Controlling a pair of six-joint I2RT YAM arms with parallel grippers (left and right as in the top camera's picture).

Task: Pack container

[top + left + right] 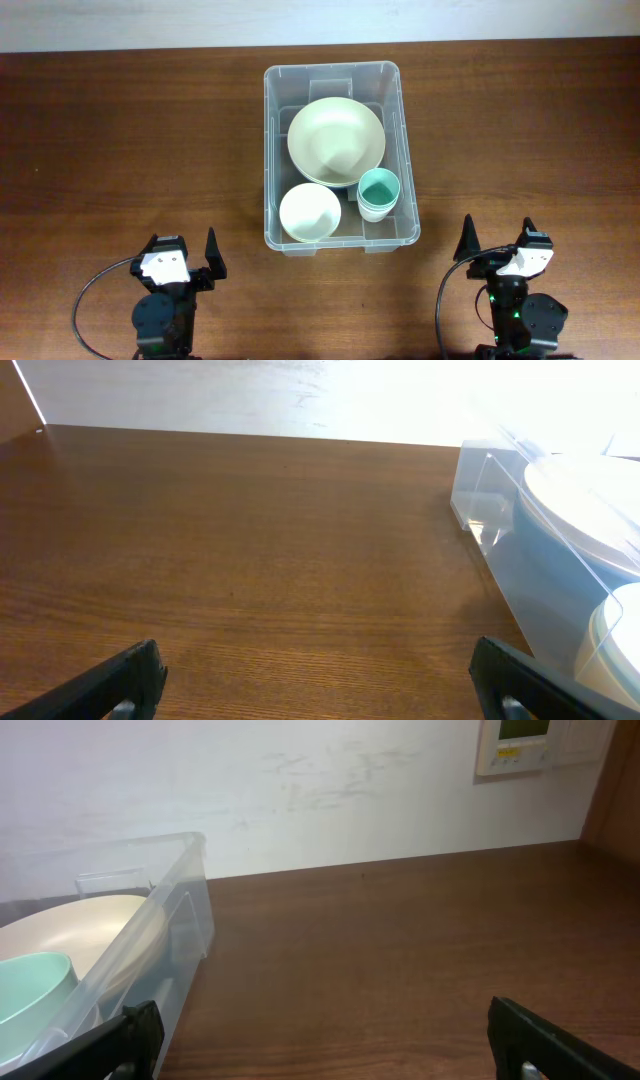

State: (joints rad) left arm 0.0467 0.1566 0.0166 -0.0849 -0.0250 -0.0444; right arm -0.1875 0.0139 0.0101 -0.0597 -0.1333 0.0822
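The clear plastic container [335, 72] stands at the middle of the wooden table. Inside it lie a large pale green bowl [336, 139], a small white bowl [310, 213] and stacked teal cups [379, 192]. The container also shows in the left wrist view [500, 560] and in the right wrist view [180, 910]. My left gripper [186, 258] is open and empty near the front edge, left of the container; its fingers show in the left wrist view [315, 685]. My right gripper [497, 245] is open and empty at the front right, its fingers showing in the right wrist view [325, 1045].
The brown wooden table [120, 150] runs to a white wall at the back. A wall control panel [515, 745] shows in the right wrist view. Black cables loop beside both arm bases.
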